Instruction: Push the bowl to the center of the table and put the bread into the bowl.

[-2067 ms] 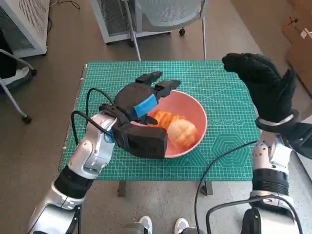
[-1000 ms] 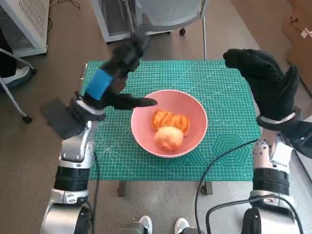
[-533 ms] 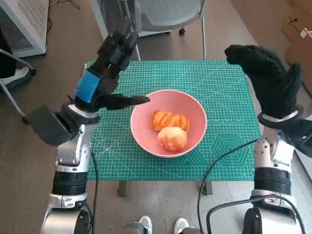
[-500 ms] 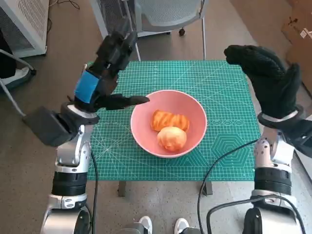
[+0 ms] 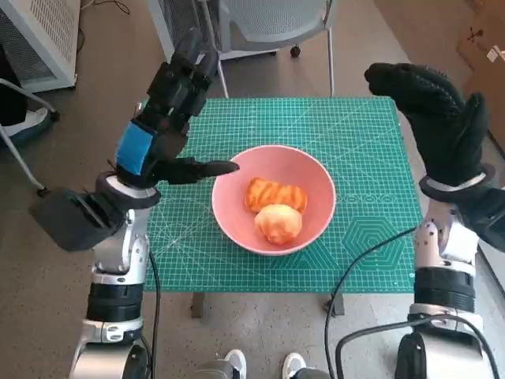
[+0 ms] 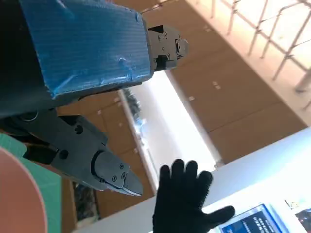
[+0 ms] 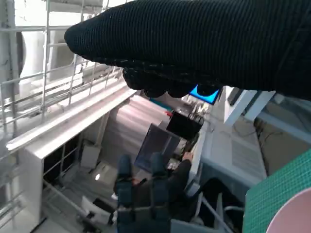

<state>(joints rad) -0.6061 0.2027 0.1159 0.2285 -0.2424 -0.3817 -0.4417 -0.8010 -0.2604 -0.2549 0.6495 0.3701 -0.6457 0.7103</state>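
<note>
a: what's changed with the left hand (image 5: 162, 118)?

b: two seconds ago it lay low over the left rim of the bowl (image 5: 273, 199). now it's raised to the bowl's left side, fingers spread, holding nothing, one finger pointing at the rim without clearly touching.

a: and the right hand (image 5: 438, 118)?

b: barely moved. it's lifted well apart from the bowl on the other side, fingers apart, nothing in it.

a: so where's the bread?

b: between the two hands, inside the bowl. a ridged golden pastry (image 5: 274, 193) on the far side, a round pale bun (image 5: 278, 223) just in front, touching it. the bun has settled a little since the hand let go.

a: and the bowl?

b: pink, upright, about mid-table on the green mat (image 5: 363, 134). i'd judge the task done, or all but.
</note>
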